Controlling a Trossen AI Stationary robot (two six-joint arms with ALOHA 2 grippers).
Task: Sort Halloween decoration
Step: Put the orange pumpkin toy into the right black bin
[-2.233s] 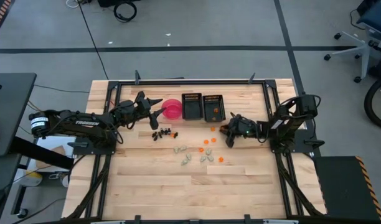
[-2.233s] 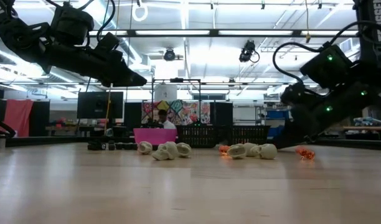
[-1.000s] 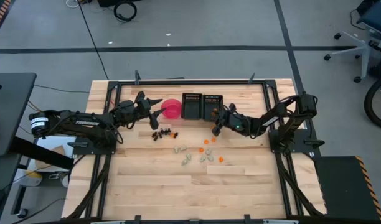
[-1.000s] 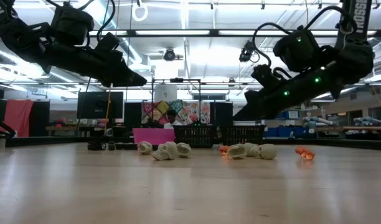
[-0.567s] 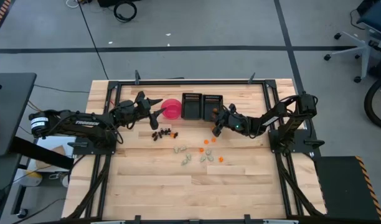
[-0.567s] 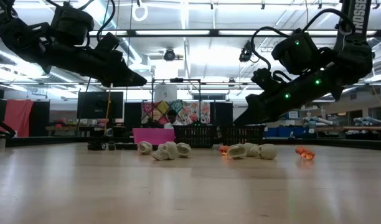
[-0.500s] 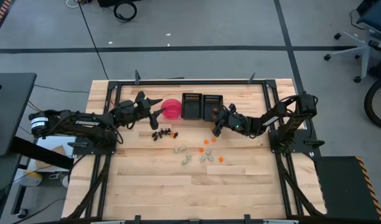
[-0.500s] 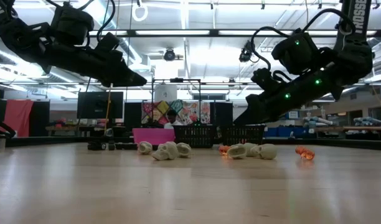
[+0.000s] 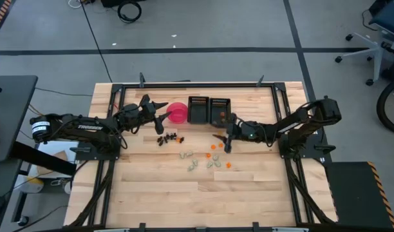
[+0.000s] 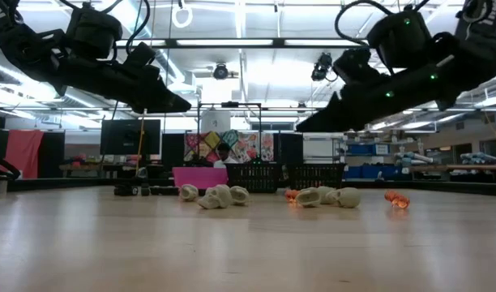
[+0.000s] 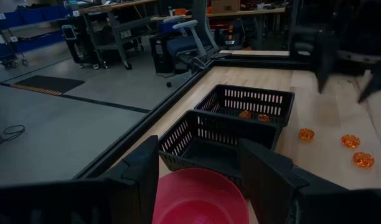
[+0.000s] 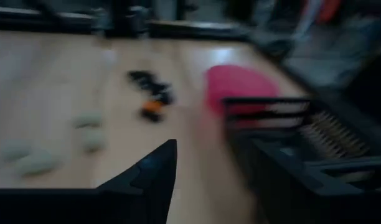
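Both grippers have their fingers apart, and nothing is held between them. On the left side, the left gripper hangs in the air just beside the pink bowl, on the bowl's left. In the left wrist view its two dark fingers stand wide open with the bowl showing between them.

Next to the bowl, going right, sit two black trays side by side, touching each other. The left tray looks bare inside. The right tray has a few orange pieces in it, and the left wrist view shows two of them lying by its far wall.

On the wood in front of the bowl lies a little bunch of dark pieces, close together. More to the middle of the table lie the pale pieces, spread out in a loose group. In the low view they look like small lumps sitting flat on the wood. Around and beside them, a bit to the right, are loose orange pieces, some near the trays and some nearer the front.

On the right side, the right gripper hangs above the wood in front of the right tray, right by the loose orange pieces. The low view shows it up in the air, not touching the table.
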